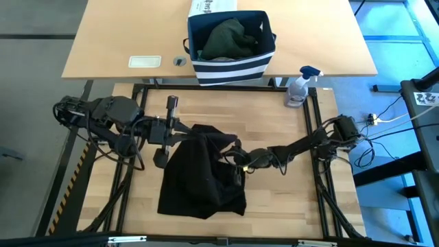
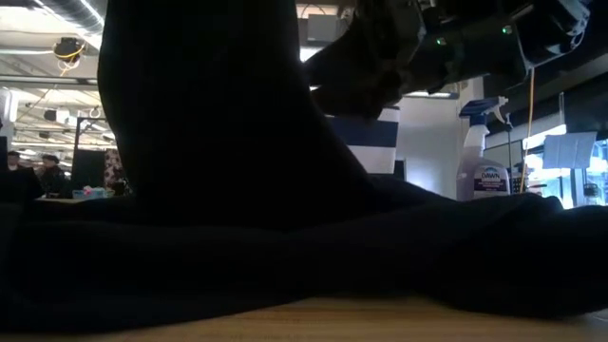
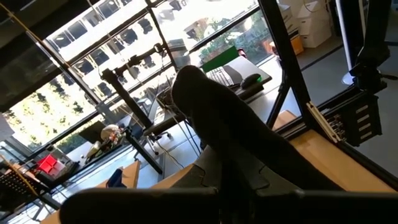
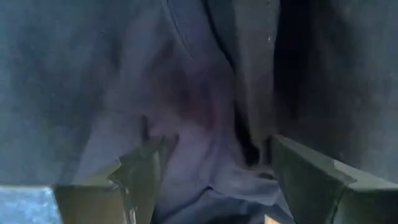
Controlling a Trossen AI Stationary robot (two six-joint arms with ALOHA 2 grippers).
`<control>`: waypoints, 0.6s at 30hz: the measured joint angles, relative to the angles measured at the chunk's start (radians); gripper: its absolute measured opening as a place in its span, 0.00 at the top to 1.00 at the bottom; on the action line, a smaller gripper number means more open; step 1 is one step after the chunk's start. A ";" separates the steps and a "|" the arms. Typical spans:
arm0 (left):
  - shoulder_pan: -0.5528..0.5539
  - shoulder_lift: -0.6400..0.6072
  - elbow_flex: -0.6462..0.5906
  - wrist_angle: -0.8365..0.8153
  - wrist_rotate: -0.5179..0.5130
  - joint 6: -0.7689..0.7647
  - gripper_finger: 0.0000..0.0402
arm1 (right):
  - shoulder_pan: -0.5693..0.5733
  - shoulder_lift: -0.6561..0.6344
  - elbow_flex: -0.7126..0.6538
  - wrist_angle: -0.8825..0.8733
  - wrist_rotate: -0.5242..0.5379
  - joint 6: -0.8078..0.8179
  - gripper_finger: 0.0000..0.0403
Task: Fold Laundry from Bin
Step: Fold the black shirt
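Up at the black garment's (image 1: 199, 175) far-left corner, the left gripper (image 1: 180, 128) is closed tight on a pinch of the soft black cloth, lifting that corner off the wooden slatted table (image 1: 281, 192) so the fabric rises into a peak that the low view shows as a tall dark mass hanging down to the tabletop. From the left wrist view the pinched cloth stands up as a dark fold (image 3: 217, 118) past that arm's fingers. Out from there, the garment runs with its long axis from the far side of the table toward the near edge, its broad lower part spread flat and its upper part bunched and tilted toward the left arm. The right gripper (image 1: 236, 159) sits at the garment's right edge, about midway along it, its fingers (image 4: 311, 171) spread wide apart with rumpled dark cloth lying between and beyond them; whether they press on the cloth cannot be told. Beyond the black garment, on the pale desk (image 1: 110, 34) across the far side, stands the boxy dark navy fabric bin with white stripes (image 1: 230, 68), holding a crumpled dark green garment (image 1: 230, 38). A white printed box (image 1: 212, 7) lies just behind the bin, and a clear spray bottle with a blue trigger (image 1: 300, 88) stands at the table's far-right corner, well apart from both grippers.
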 joint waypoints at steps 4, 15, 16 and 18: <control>0.000 0.000 0.000 0.002 0.000 0.003 1.00 | 0.002 -0.001 0.020 -0.074 0.018 -0.019 0.30; -0.006 0.000 0.000 0.002 0.001 -0.001 1.00 | 0.003 -0.001 0.019 -0.141 0.070 -0.023 0.30; -0.006 0.000 0.000 0.002 0.001 -0.001 1.00 | 0.003 -0.001 0.019 -0.150 0.072 -0.023 0.30; -0.006 0.000 0.000 0.002 0.000 -0.001 1.00 | 0.000 -0.001 0.019 -0.166 0.096 -0.023 0.30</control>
